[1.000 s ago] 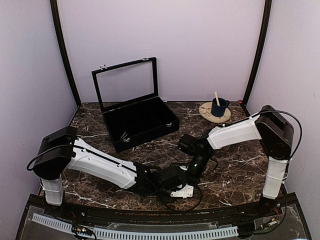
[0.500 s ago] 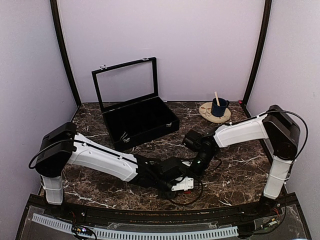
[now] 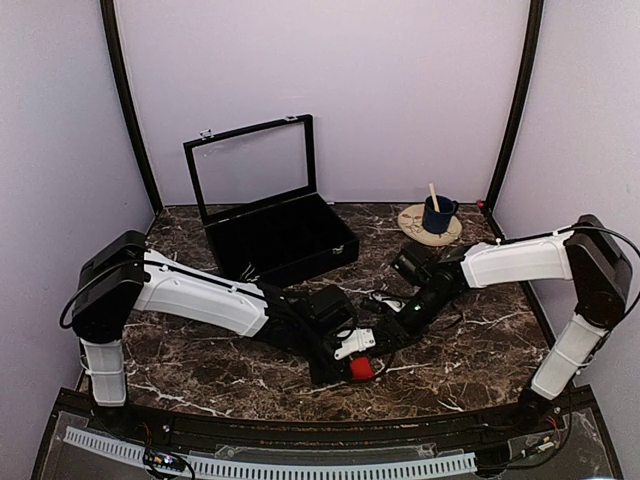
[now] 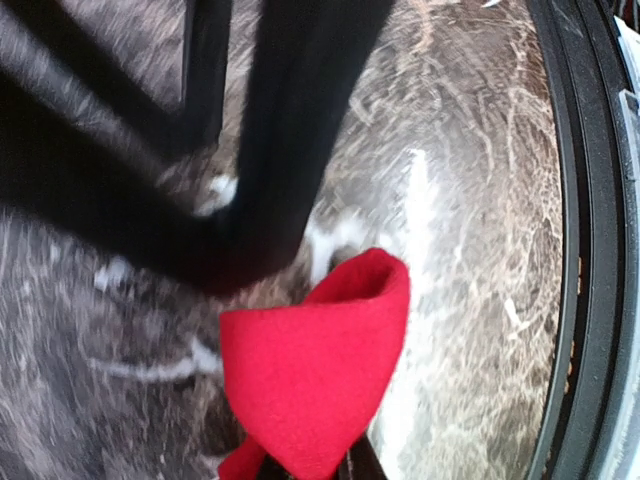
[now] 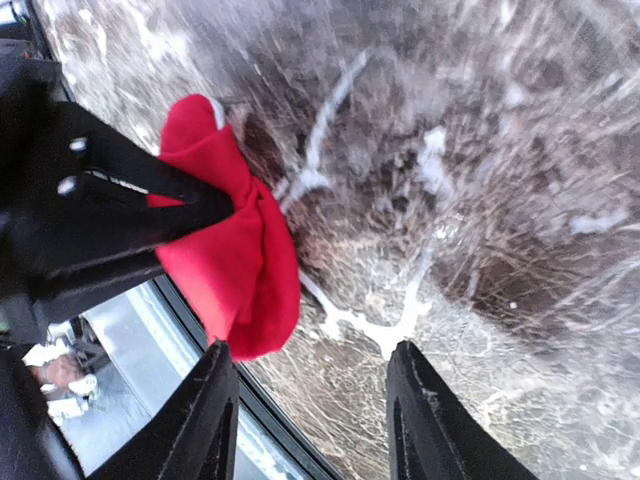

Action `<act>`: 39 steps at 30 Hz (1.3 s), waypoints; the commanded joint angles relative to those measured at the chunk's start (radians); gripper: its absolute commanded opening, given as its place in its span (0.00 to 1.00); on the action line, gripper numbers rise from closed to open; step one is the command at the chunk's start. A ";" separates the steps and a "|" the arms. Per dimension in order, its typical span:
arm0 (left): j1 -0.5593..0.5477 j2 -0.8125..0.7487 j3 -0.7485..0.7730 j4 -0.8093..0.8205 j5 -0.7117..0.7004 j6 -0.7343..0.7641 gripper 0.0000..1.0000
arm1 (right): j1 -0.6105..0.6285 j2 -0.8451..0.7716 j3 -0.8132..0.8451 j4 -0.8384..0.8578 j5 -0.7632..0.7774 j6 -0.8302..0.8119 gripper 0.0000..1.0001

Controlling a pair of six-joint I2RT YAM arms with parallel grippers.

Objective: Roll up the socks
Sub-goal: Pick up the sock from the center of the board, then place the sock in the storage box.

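In the top external view, the left gripper (image 3: 357, 358) is seen clenched on the small soft red fabric socks (image 3: 361, 369). The socks are bunched into one wad low over the dark marbled stone worktop (image 3: 200, 360). Whether the wad touches the stone cannot be told. The right gripper (image 3: 388, 335) is placed just beside the left gripper, a little beyond it and to its right. An open black rectangular case with a raised glazed lid (image 3: 280, 240) is set well beyond the left gripper. A dark blue mug holding a wooden stick (image 3: 437, 214) is stood on a round wooden coaster (image 3: 412, 226) well beyond the right gripper.

In the left wrist view, the socks are pinched at the gripper's tips, and the red fabric is folded into a rounded cone ahead of it. Blurred black bars are crossed farther ahead.

In the right wrist view, the right gripper is shown released, with only bare worktop between its parted fingers. The socks are held just ahead of its left finger by the left gripper's black fingers.
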State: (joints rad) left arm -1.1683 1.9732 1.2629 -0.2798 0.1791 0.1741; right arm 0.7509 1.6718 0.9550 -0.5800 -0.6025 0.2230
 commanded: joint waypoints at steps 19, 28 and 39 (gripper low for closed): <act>0.324 -0.256 0.053 -0.145 -0.052 -0.456 0.00 | -0.060 -0.072 -0.003 0.159 0.122 0.125 0.48; 0.489 -0.308 0.141 -0.134 -0.224 -0.561 0.00 | -0.061 -0.072 0.002 0.202 0.144 0.128 0.49; 0.539 -0.188 0.281 -0.195 -0.392 -0.603 0.00 | -0.060 -0.065 0.023 0.227 0.147 0.106 0.49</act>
State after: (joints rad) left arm -0.6373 1.7432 1.5024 -0.4290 -0.1406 -0.3950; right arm 0.6956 1.6211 0.9543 -0.3866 -0.4660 0.3412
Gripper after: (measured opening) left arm 0.080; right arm 0.489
